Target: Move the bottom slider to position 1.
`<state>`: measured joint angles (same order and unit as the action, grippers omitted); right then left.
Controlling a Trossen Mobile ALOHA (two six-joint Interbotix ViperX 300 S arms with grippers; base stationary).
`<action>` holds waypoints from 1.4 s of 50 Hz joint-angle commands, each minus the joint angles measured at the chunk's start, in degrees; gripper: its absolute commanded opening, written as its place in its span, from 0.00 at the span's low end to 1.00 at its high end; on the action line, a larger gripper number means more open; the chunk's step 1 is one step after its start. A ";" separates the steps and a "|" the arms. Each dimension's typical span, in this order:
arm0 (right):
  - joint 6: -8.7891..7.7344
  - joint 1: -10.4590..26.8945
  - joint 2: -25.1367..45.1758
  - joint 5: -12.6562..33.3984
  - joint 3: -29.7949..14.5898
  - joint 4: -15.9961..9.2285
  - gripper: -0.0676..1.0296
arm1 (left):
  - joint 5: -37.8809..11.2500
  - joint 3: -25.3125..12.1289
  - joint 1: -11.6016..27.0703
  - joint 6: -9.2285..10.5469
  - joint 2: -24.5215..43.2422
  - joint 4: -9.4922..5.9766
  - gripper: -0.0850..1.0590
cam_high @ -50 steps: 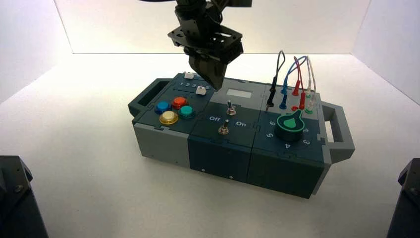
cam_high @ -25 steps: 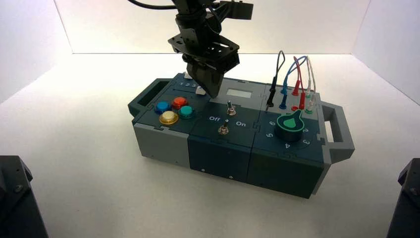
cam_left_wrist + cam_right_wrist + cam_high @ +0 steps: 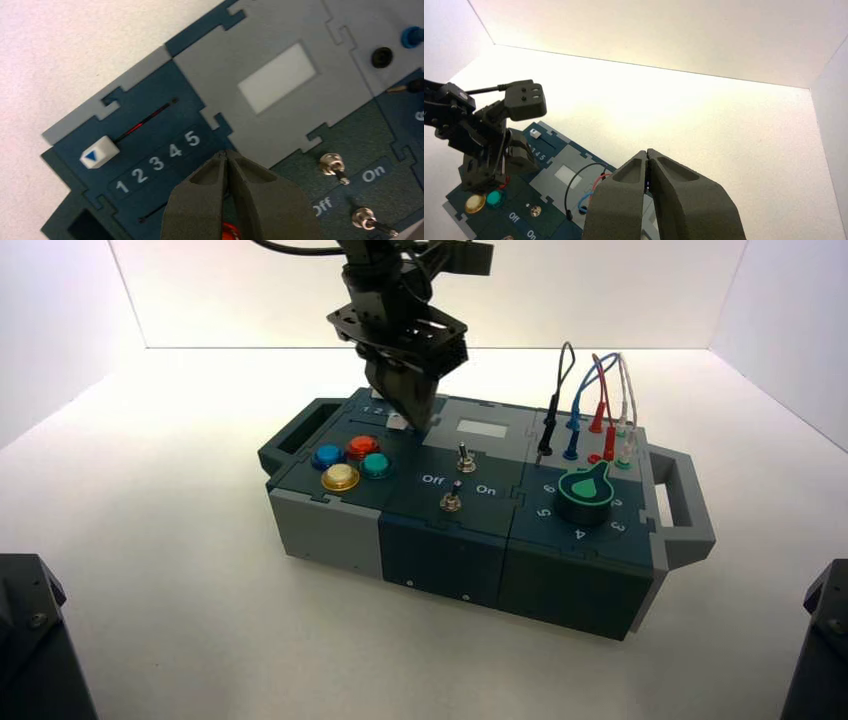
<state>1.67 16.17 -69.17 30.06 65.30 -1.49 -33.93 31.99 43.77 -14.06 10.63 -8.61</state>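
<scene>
The left tool point(image 3: 223, 154) is clenched, pointing down at the box point(image 3: 450, 525) over its slider panel. Just beside it is the bottom slider point(image 3: 397, 422), partly hidden behind it; whether they touch cannot be told. Position 1 point(image 3: 122, 186) lies farther from the tool than the 5 point(image 3: 192, 138), and the top slider point(image 3: 99, 152) sits by that 1 end. The right tool point(image 3: 647, 152), also clenched, is idle, well apart from the left one.
</scene>
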 commanded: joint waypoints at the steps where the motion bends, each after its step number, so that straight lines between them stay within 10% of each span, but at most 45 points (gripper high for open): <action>1: 0.09 0.09 0.79 -0.26 -1.23 0.00 0.04 | -0.09 -1.23 -0.79 -0.35 -1.14 0.18 0.05; 70: 0.09 0.09 0.70 0.09 -1.23 -0.09 0.04 | -2.20 3.34 -8.88 -0.79 -4.39 1.05 0.05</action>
<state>1.67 16.17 -69.17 30.32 65.30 -1.49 -36.39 35.77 36.65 -14.50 7.73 -8.17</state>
